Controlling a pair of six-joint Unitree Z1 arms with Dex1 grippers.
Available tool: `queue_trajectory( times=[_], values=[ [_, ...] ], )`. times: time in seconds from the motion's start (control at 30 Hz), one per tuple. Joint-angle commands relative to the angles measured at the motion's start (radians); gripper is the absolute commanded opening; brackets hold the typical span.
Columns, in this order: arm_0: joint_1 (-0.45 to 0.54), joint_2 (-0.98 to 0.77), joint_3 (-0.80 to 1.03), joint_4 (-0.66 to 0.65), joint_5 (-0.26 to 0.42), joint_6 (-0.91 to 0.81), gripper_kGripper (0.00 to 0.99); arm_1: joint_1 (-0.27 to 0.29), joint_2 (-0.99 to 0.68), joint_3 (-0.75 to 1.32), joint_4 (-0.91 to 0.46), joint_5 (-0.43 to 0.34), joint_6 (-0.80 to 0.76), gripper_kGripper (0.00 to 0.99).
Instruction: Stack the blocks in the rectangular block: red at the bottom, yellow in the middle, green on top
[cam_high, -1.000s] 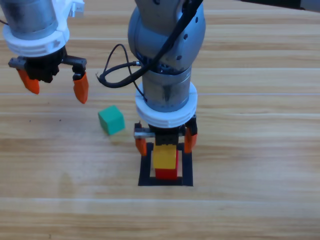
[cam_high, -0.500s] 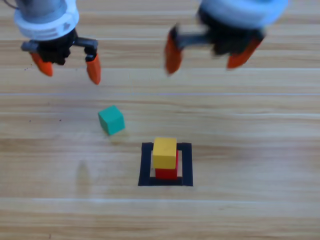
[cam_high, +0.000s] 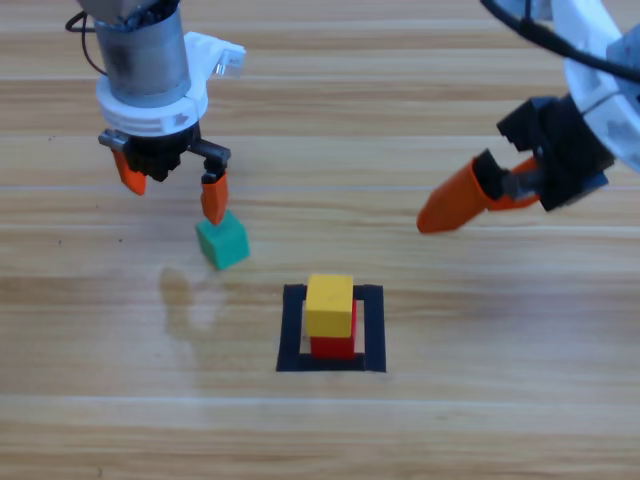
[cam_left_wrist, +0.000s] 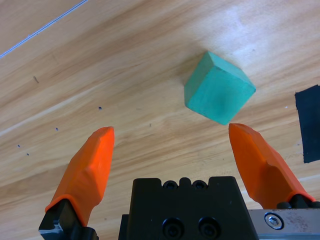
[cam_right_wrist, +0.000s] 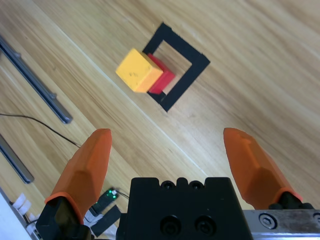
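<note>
The yellow cube (cam_high: 329, 305) sits on top of the red cube (cam_high: 334, 344), and both are inside the black tape outline (cam_high: 292, 331) a little below the middle of the high view. The red one peeks out under the yellow at the lower edge and right side, so the stack is slightly offset but resting fine. In the right wrist view the same pair shows up in the upper middle, yellow (cam_right_wrist: 138, 70) over red (cam_right_wrist: 162, 80), pushed toward the left corner of the outline (cam_right_wrist: 190, 75).

The green cube (cam_high: 222, 241) is by itself on the table (cam_high: 480, 400), up and left of the outline, turned at a bit of an angle, not touching the tape.

The left gripper (cam_high: 171, 189) hangs in the upper left of the frame, jaws spread apart and holding nothing. Its one orange tip is just above the green cube's top edge in the high view. From the left wrist view the green cube (cam_left_wrist: 218, 88) lies ahead of the jaws, closer to the right-hand one, not between them.

The right gripper (cam_high: 520, 185) is at the right edge, tilted, well clear of the stack. Its jaws are wide apart too — empty, as the right wrist view shows.
</note>
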Motion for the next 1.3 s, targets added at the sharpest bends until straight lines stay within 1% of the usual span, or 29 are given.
queue_trajectory(
  times=[0.03,0.07,0.13,0.2,0.3,0.37,0.4,0.5,0.53,0.6,0.67,0.7,0.93,1.1,1.3],
  values=[
    [-0.047,0.038,0.001,-0.009,-0.014,0.047,0.979,-0.019,-0.042,0.107,-0.042,-0.035,-0.059,0.989],
    [-0.05,0.038,-0.001,-0.009,-0.025,0.059,0.979,-0.019,-0.073,0.121,-0.042,-0.033,-0.089,0.989],
    [-0.055,0.036,-0.001,-0.009,-0.038,0.07,0.979,-0.019,-0.138,0.148,-0.036,-0.004,-0.209,0.99],
    [-0.058,0.036,-0.002,-0.009,-0.054,0.085,0.979,-0.019,-0.181,0.164,-0.036,0.002,-0.274,0.99],
    [-0.063,0.041,-0.001,-0.01,-0.074,0.107,0.976,-0.019,-0.216,0.177,-0.036,0.062,-0.332,0.99],
    [-0.063,0.045,0.001,-0.01,-0.075,0.114,0.979,-0.019,-0.217,0.179,-0.036,0.116,-0.361,0.99],
    [-0.063,0.05,0.001,-0.012,-0.074,0.114,0.979,-0.019,-0.219,0.182,-0.037,0.128,-0.369,0.99],
    [-0.063,0.07,0.004,-0.021,-0.072,0.125,0.976,-0.019,-0.243,0.194,-0.046,0.211,-0.402,0.99],
    [-0.063,0.073,0.007,-0.025,-0.071,0.127,0.976,-0.019,-0.259,0.207,-0.06,0.223,-0.405,0.99],
    [-0.063,0.078,0.019,-0.039,-0.066,0.13,0.974,-0.019,-0.282,0.228,-0.089,0.223,-0.405,0.99],
    [-0.063,0.084,0.045,-0.07,-0.061,0.133,0.969,-0.019,-0.305,0.273,-0.16,0.223,-0.404,0.989],
    [-0.063,0.085,0.053,-0.078,-0.057,0.131,0.969,-0.019,-0.311,0.279,-0.169,0.223,-0.404,0.989],
    [-0.066,0.085,0.107,-0.15,-0.057,0.133,0.966,-0.019,-0.332,0.283,-0.174,0.223,-0.404,0.989],
    [-0.066,0.088,0.114,-0.168,-0.057,0.13,0.965,-0.019,-0.389,0.338,-0.25,0.229,-0.401,0.989],
    [-0.067,0.096,0.13,-0.191,-0.054,0.13,0.968,-0.019,-0.381,0.345,-0.263,0.228,-0.401,0.989]
  ],
)
